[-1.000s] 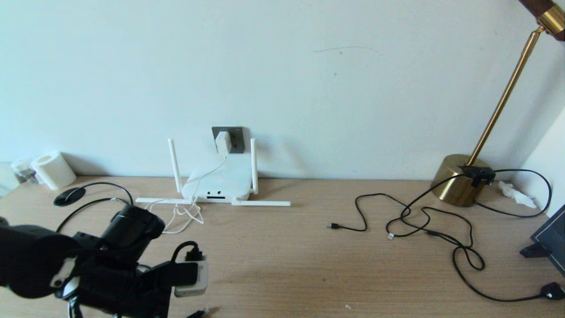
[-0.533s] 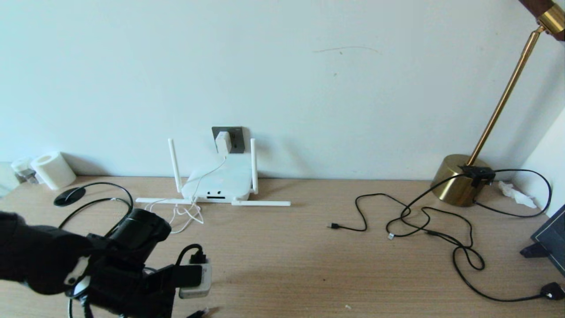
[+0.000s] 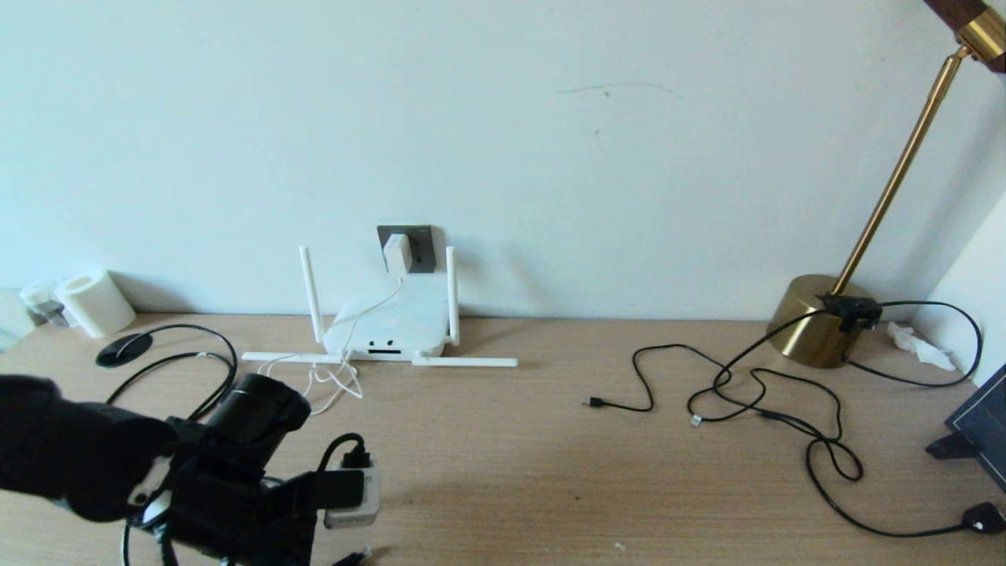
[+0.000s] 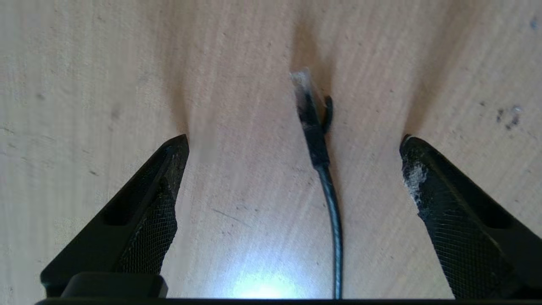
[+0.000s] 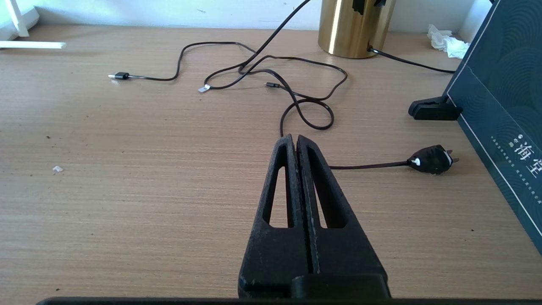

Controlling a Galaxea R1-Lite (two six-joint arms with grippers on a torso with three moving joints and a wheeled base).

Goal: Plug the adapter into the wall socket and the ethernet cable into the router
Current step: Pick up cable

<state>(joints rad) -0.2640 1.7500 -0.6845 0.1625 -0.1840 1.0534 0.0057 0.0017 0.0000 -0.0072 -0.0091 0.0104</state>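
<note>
At the near left of the pale wooden desk (image 3: pixel 503 472), the black left gripper (image 4: pixel 292 144) is hanging close over the surface, pointing down, its jaws standing wide apart with nothing between them but the small boxy connector of the thin black ethernet cable (image 4: pixel 315 135), which is lying flat on the wood, touching neither finger. Behind it, a white cylindrical roll (image 3: pixel 93 303) is sitting in the far left corner against the pale wall (image 3: pixel 550 141). The flat white router with stick antennas (image 3: pixel 387 326) is resting at the wall's foot, and the small white adapter (image 3: pixel 397 252) is sitting in the dark grey wall socket (image 3: pixel 418 245) just above it, its thin cord trailing down across the router. Further right, thin black cords (image 3: pixel 754 393) are sprawling near a brass lamp base (image 3: pixel 817 318). The black right gripper (image 5: pixel 296 142) is idling low over the desk's right side, jaws pressed together and holding nothing.
</note>
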